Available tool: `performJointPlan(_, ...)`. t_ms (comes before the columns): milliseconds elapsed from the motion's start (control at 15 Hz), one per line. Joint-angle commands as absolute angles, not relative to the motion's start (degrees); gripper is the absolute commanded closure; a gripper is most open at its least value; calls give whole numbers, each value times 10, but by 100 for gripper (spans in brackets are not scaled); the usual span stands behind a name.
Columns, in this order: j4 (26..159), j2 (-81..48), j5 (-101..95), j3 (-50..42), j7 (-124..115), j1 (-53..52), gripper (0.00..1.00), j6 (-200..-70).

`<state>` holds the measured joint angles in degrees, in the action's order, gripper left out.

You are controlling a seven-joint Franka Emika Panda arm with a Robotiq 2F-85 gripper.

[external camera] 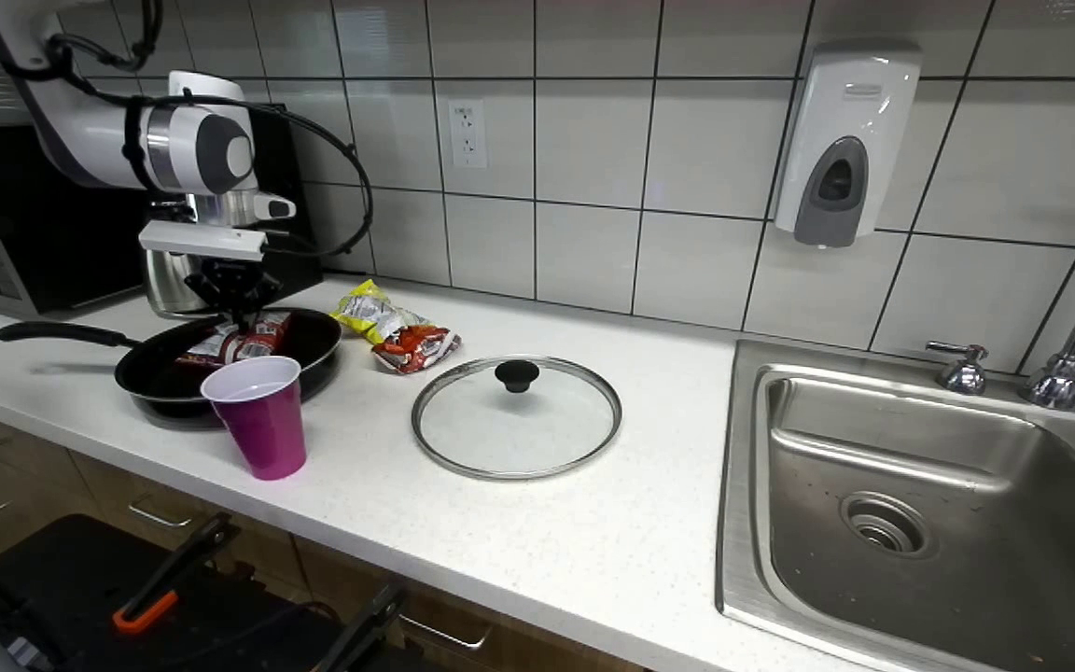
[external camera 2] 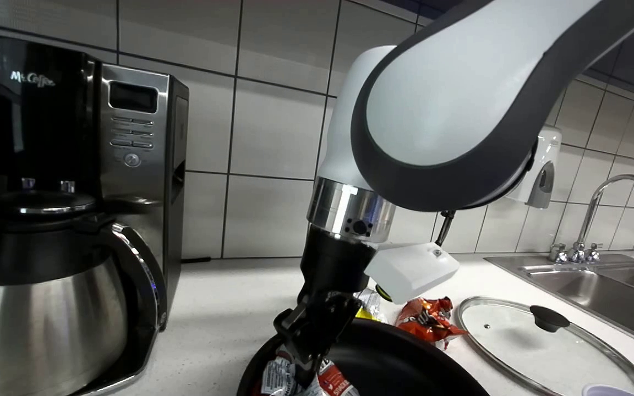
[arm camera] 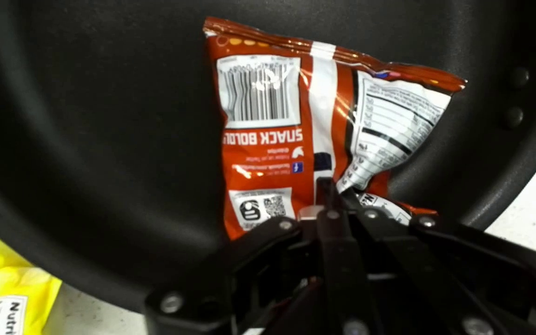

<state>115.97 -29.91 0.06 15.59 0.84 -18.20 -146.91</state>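
Gripper (arm camera: 338,193) pressed together, I pinch a fold of the red snack bag (arm camera: 268,156) inside the black pan (arm camera: 123,116) beneath. Only the wrist view shows the bag's barcode (arm camera: 259,90); farther out, an exterior view shows a purple cup (external camera: 262,425) whole.

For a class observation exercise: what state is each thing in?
Gripper: shut, pinching red snack bag
Red snack bag: creased, inside frying pan
Frying pan: uncovered
Glass pan lid: off, knob up
Purple plastic cup: upright
Yellow bag: wrinkled
Orange-red bag: crumpled
Carafe: seated in coffee maker
Faucet: not running
Drawers: closed
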Motion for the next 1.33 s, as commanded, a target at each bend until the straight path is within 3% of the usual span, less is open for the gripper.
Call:
performJointPlan(0, 1140, -306, 14, 164, 23, -173, 73, -1445)
performJointPlan(667, 1143, -284, 14, 160, 18, -166, 1, -1453)
performJointPlan(1267, 1145, -259, 16, 148, 18, -144, 0, -1450)
